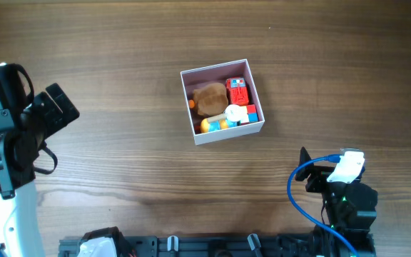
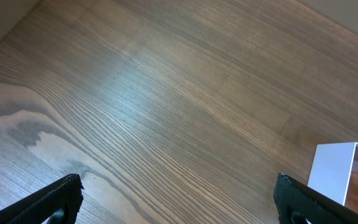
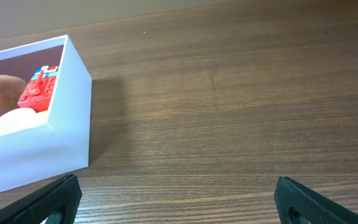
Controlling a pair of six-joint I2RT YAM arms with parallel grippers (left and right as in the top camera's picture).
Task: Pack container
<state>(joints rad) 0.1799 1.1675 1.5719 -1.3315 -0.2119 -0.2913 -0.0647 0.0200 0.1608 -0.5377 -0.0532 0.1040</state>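
Note:
The container (image 1: 216,69), a square shallow box with white walls and a pink inside, stands at the table's middle. It holds a brown plush toy (image 1: 209,98), a red block toy (image 1: 237,91) and small white, orange, yellow and blue toys (image 1: 227,120). My left gripper (image 2: 179,199) is open and empty over bare wood at the far left; a container corner (image 2: 334,169) shows at its right. My right gripper (image 3: 179,199) is open and empty at the front right, with the container (image 3: 70,118) to its upper left.
The left arm body (image 1: 13,128) fills the left edge. The right arm with a blue cable (image 1: 334,193) sits at the front right. A black rail (image 1: 212,246) runs along the front edge.

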